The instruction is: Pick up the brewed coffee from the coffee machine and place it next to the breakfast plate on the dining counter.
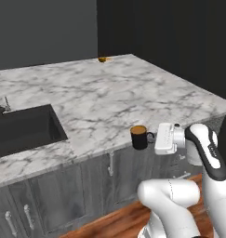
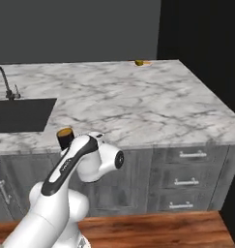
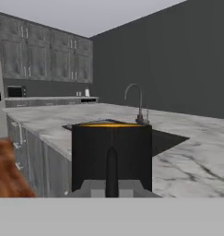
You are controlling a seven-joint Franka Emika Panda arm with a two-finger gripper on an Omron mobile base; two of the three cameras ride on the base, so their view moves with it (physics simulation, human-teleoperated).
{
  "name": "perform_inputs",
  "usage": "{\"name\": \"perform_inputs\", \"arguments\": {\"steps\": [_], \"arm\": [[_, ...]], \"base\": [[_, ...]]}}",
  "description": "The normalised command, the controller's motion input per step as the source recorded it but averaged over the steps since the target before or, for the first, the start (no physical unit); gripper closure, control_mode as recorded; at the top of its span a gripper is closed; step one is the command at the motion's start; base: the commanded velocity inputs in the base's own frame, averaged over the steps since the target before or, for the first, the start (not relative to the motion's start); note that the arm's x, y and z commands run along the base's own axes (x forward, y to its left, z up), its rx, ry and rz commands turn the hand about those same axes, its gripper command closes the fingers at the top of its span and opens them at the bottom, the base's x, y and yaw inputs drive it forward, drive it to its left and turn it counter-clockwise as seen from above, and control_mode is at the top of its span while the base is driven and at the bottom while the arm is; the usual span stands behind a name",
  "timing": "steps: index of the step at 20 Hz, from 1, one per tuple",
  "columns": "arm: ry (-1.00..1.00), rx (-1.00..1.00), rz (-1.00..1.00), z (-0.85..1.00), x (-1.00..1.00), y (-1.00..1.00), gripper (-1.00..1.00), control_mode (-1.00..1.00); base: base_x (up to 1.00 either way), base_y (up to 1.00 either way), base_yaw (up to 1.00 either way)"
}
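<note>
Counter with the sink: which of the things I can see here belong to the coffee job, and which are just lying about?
Part of the job:
- black mug of coffee
- gripper, shut on the mug's handle

Just there:
- marble counter
- black sink
- tap
- drawers
- small yellow-orange item at the far corner, too small to identify

- I can read no text, label, brand, number or sign anywhere in my views.
- The black mug (image 1: 139, 137) right in front of the gripper (image 1: 156, 138) has a plain wall, with no print on it.
- The marble counter (image 1: 109, 97) beyond the gripper carries only grey veins, no markings.
- Far past the gripper in the hand view, a dark appliance (image 3: 15, 91) has a pale spot too small for me to read.
</note>
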Motion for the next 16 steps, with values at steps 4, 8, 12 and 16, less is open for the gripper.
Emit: {"name": "perform_inputs", "arguments": {"steps": [4, 8, 12, 16], "arm": [[0.0, 0.0, 0.0, 0.0, 0.0, 0.0, 1.0, 1.0], [0.0, 0.0, 0.0, 0.0, 0.0, 0.0, 1.0, 1.0], [0.0, 0.0, 0.0, 0.0, 0.0, 0.0, 1.0, 1.0], [0.0, 0.0, 0.0, 0.0, 0.0, 0.0, 1.0, 1.0]], "base": [[-0.39, 1.0, 0.42], [-0.3, 1.0, 0.59], [-0.13, 1.0, 0.67], [0.0, 1.0, 0.62]]}}
